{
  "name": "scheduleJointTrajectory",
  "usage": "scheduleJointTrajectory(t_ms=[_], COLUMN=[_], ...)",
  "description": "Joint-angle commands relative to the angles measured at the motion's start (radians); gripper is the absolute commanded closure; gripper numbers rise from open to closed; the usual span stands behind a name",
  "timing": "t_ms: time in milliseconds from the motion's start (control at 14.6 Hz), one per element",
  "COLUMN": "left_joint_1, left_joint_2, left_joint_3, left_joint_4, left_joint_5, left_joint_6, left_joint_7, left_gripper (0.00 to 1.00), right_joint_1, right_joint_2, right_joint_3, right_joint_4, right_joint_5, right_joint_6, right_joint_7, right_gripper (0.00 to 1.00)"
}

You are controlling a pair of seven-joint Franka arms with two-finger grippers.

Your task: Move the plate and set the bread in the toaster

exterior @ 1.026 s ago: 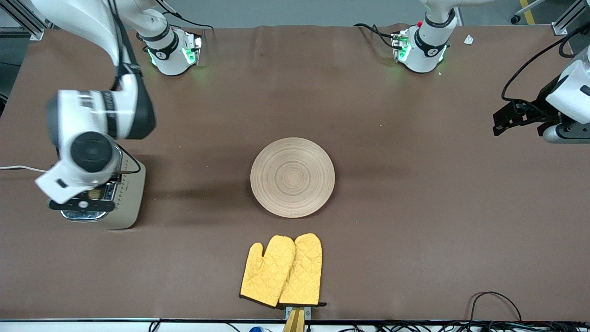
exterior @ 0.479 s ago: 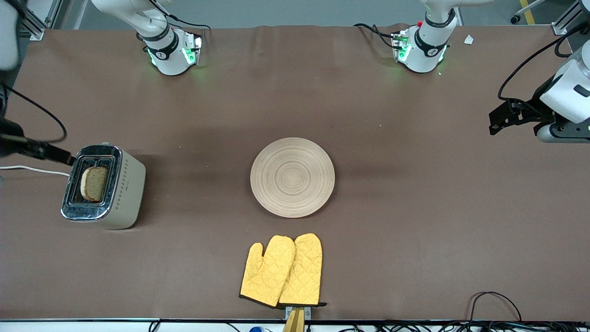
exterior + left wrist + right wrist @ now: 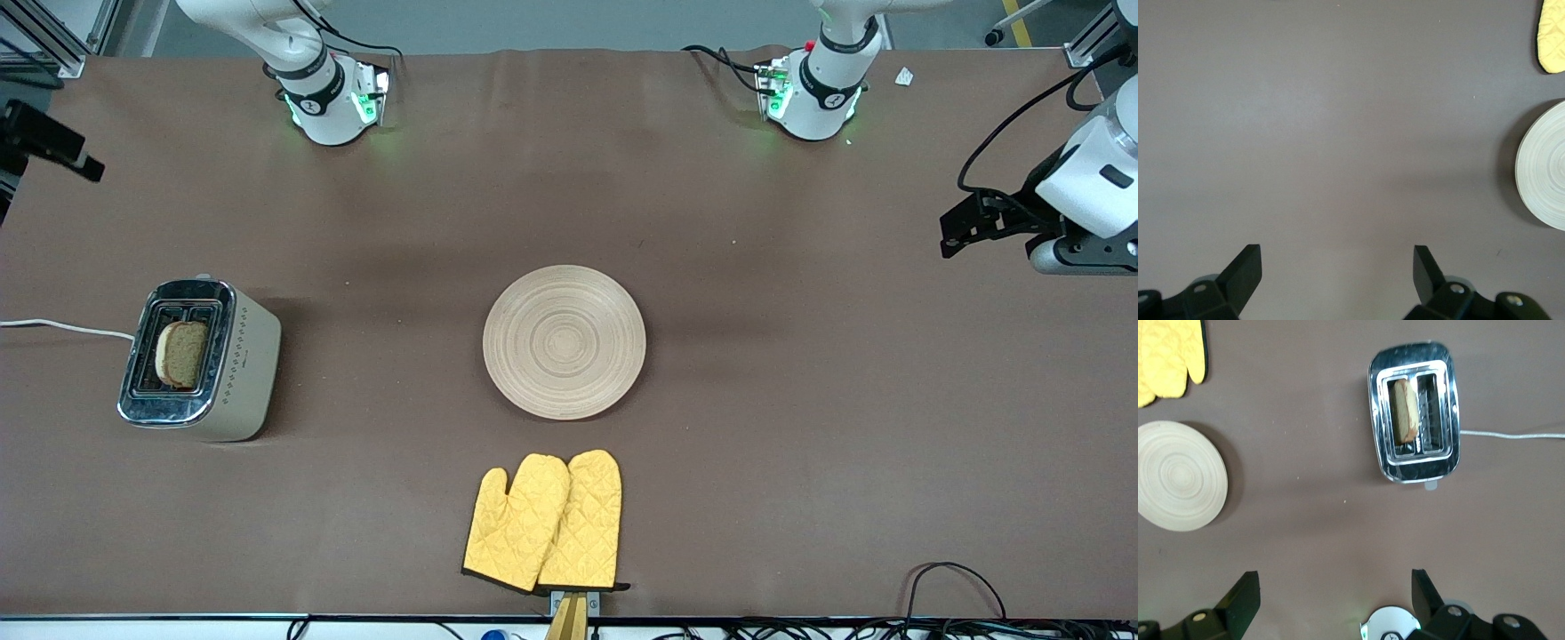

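Since a moment ago the right gripper point(image 3: 44, 147) has drawn up and away from the toaster point(image 3: 200, 360) toward the table's edge; front view shows one bread point(image 3: 182, 353) slice standing in one slot, one plate point(image 3: 564, 341) mid-table, two yellow mitts point(image 3: 544, 522), and the left gripper point(image 3: 978, 222) waiting at its own end. Left wrist view: fingers point(image 3: 1245, 267) spread over bare table, plate point(image 3: 1545, 167) off to one side. Right wrist view: fingers point(image 3: 1248, 593) spread, empty, high above toaster point(image 3: 1415, 412) and bread point(image 3: 1403, 410).

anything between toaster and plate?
Nothing: bare brown table between the toaster and the plate, clear in the front and right wrist views.
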Motion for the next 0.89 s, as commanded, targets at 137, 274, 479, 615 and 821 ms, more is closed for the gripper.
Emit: scheduleJointTrajectory(t_ms=[137,274,479,615,821], left_joint_1=[0.009,0.011,0.003,0.005,0.011], left_joint_2=[-0.045,-0.059,-0.073,-0.084,-0.128], left_joint_3=[-0.004,-0.004,-0.004,-0.004,-0.004], left_joint_4=[-0.049,-0.068,-0.079,-0.091,-0.141], left_joint_5=[-0.001,-0.001,-0.001,-0.001,-0.004], left_joint_6=[0.0,0.0,0.0,0.0,0.007], left_joint_7=[0.011,0.011,0.011,0.013,0.013], left_gripper=[0.0,0.0,0.0,0.0,0.0], right_joint_1=[0.021,0.016,-0.01,-0.001,-0.012], right_joint_2=[-0.168,-0.177,-0.161,-0.136,-0.136], right_joint_3=[0.059,0.096,0.084,0.092,0.084], right_joint_4=[-0.358,-0.432,-0.388,-0.33,-0.308], right_joint_5=[-0.058,-0.105,-0.148,-0.177,-0.196], right_joint_6=[0.227,0.31,0.331,0.297,0.217], right_joint_7=[0.0,0.0,-0.018,-0.041,-0.028], right_gripper=[0.0,0.0,0.0,0.0,0.0])
